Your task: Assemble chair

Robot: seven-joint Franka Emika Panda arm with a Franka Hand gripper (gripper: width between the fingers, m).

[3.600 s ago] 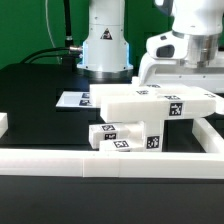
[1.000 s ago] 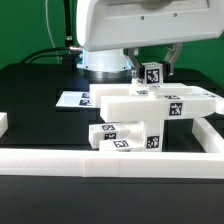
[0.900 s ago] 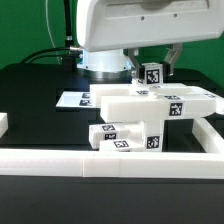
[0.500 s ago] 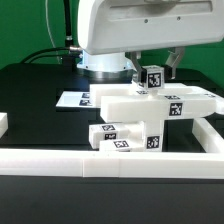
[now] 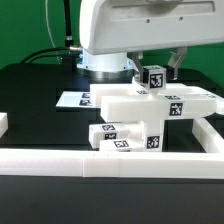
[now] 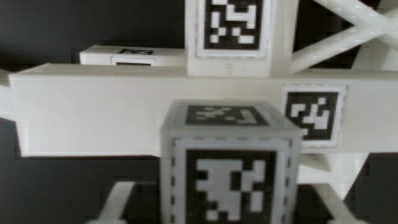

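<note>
My gripper (image 5: pixel 155 71) is shut on a small white tagged block (image 5: pixel 153 80) and holds it just above the back edge of the large white chair panel (image 5: pixel 150 102). In the wrist view the block (image 6: pixel 228 160) fills the space between my fingers (image 6: pixel 128 196), with the gripper (image 6: pixel 228 198) around its lower part. The panel (image 6: pixel 107 100) lies across behind the block. Another tagged white part (image 6: pixel 231 25) stands beyond it. Smaller tagged chair parts (image 5: pixel 125 136) lie in front of the panel, on its near side.
The marker board (image 5: pixel 72 100) lies flat on the black table at the exterior view's left. A plain white border rail (image 5: pixel 100 163) runs along the front, with a side rail (image 5: pixel 212 135) at the right. The arm's base (image 5: pixel 105 62) stands behind.
The arm has swung in from the exterior view's upper right to above the panel. In the last second the gripper and block have shifted slightly right and a little lower.
</note>
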